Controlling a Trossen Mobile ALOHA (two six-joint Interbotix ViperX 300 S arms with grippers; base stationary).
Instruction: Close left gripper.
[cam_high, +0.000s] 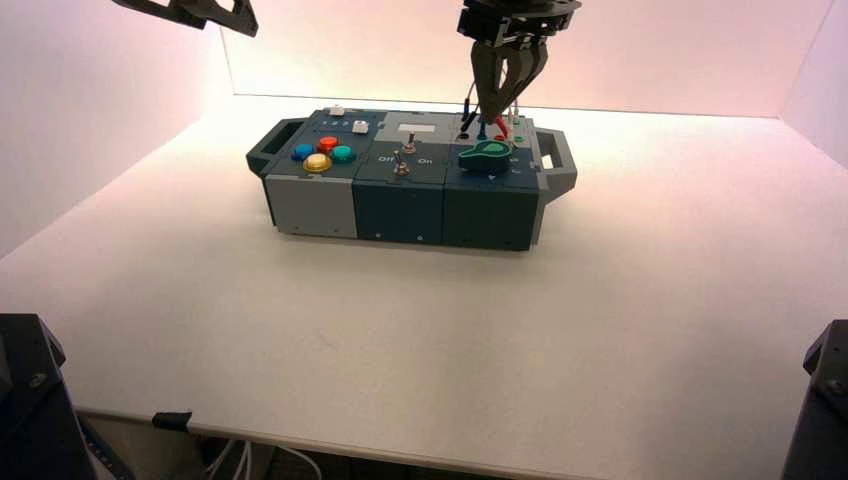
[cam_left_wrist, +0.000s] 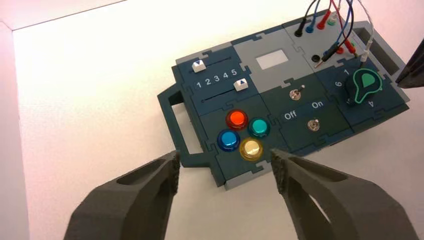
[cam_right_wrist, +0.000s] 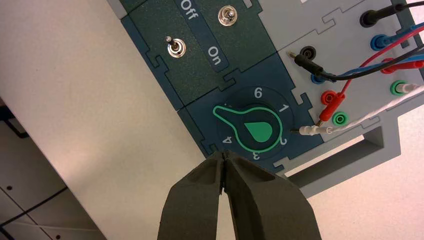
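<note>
A: Black plates with cut-out holes, that is all you get of the left gripper (cam_high: 190, 12) in the high view, up in the top left corner of the frame, well clear of the box (cam_high: 410, 180).

B: And the jaws?

A: Look at your left wrist view: the two grey fingers (cam_left_wrist: 135, 200) stand wide apart at the bottom of the frame, nothing between them. The left gripper (cam_left_wrist: 225, 167) hangs above the table (cam_left_wrist: 90, 100), just off the box's edge by the round buttons.

B: Which buttons do you see there?

A: Four in a cluster in the middle of that frame: an orange button (cam_left_wrist: 236, 119), a teal button (cam_left_wrist: 259, 127), a blue button (cam_left_wrist: 229, 140) and a yellow button (cam_left_wrist: 250, 148). Above them are two white sliders (cam_left_wrist: 199, 65) with the numbers 1 to 5 between their tracks.

B: And your other arm?

A: The right gripper (cam_high: 507, 95) hangs at the top centre of the high view, over the box's wired end. In the right wrist view its fingers (cam_right_wrist: 195, 200) are pressed together, holding nothing, just off the green knob (cam_right_wrist: 250, 127). Two toggle switches (cam_right_wrist: 176, 47) sit by the Off and On lettering, and coloured wires (cam_right_wrist: 395, 42) are plugged in at the upper right.
</note>
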